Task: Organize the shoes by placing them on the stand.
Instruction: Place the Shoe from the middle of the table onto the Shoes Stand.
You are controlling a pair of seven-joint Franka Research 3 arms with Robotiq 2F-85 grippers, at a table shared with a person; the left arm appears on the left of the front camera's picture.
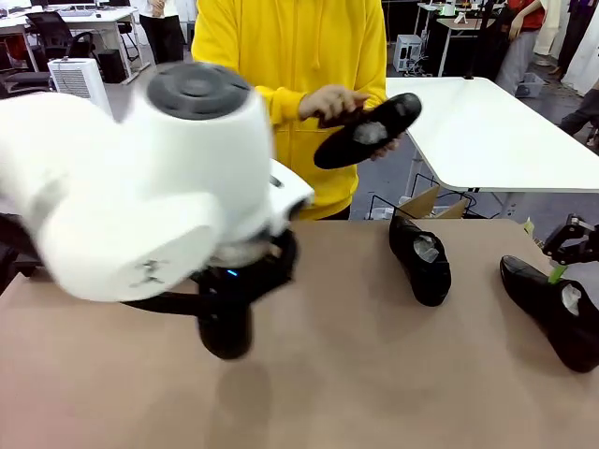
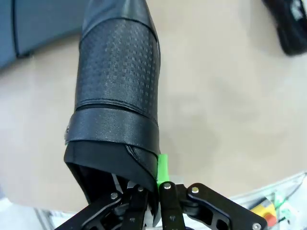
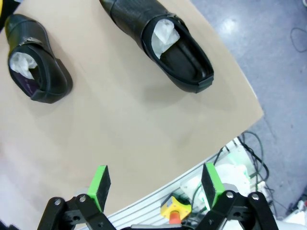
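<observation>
Front view: left arm (image 1: pixel 140 187) takes up the left half, blurred. Left tool (image 2: pixel 158 194) is pressed together on the heel rim of shoe A (image 1: pixel 225 329), lower left of centre over the counter (image 1: pixel 356 374). Can't tell if the sole touches.

Left wrist view: shoe A (image 2: pixel 117 86) runs from bottom centre up to the top of frame, toe away. One green pad (image 2: pixel 163 167) sits against the outside of the rim; the other finger is hidden by the shoe.

Person (image 1: pixel 290 56) in yellow, top centre, holds shoe B (image 1: pixel 370 131) off the counter, one hand (image 1: pixel 328 101) on top. Shoe C (image 1: pixel 421 257) lies on the counter right of centre, white paper inside. Shoe D (image 1: pixel 557 313) lies on the counter at the right edge.

Right wrist view: right tool (image 3: pixel 156 182) is spread, nothing between the pads, at the bottom of frame over the counter's edge, well apart from both shoes. Shoe D (image 3: pixel 163 38) is top centre and shoe C (image 3: pixel 36 62) upper left, both paper-stuffed. Yellow e-stop (image 3: pixel 175 208) sits at the bottom, off the counter edge.
</observation>
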